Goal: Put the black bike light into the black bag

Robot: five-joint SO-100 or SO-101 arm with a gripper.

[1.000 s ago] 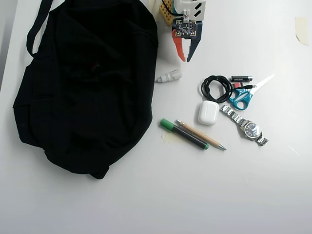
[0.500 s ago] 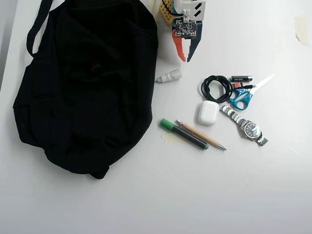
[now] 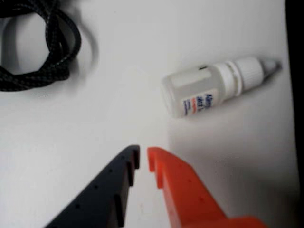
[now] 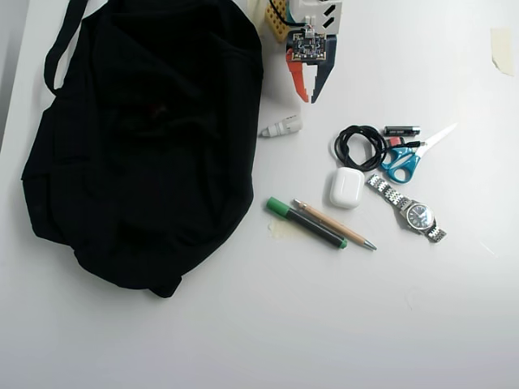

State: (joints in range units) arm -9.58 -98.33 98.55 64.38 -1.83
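Observation:
The black bag (image 4: 146,146) lies floppy over the left of the table in the overhead view, its strap (image 4: 65,40) at the top left. A tiny black piece with a red spot beside it, the bike light (image 4: 401,130), lies between the coiled cable and the scissors. It is out of the wrist view. My gripper (image 4: 309,96) hangs at the top centre, just right of the bag and well left of the light. In the wrist view the gripper (image 3: 143,154) has one dark and one orange finger, nearly touching, with nothing between them.
A white dropper bottle (image 4: 281,126) (image 3: 213,88) lies just below the gripper. A coiled black cable (image 4: 361,146) (image 3: 38,47), blue scissors (image 4: 405,158), a white earbud case (image 4: 346,187), a watch (image 4: 409,212), a green marker (image 4: 306,223) and a pencil (image 4: 336,225) lie to the right.

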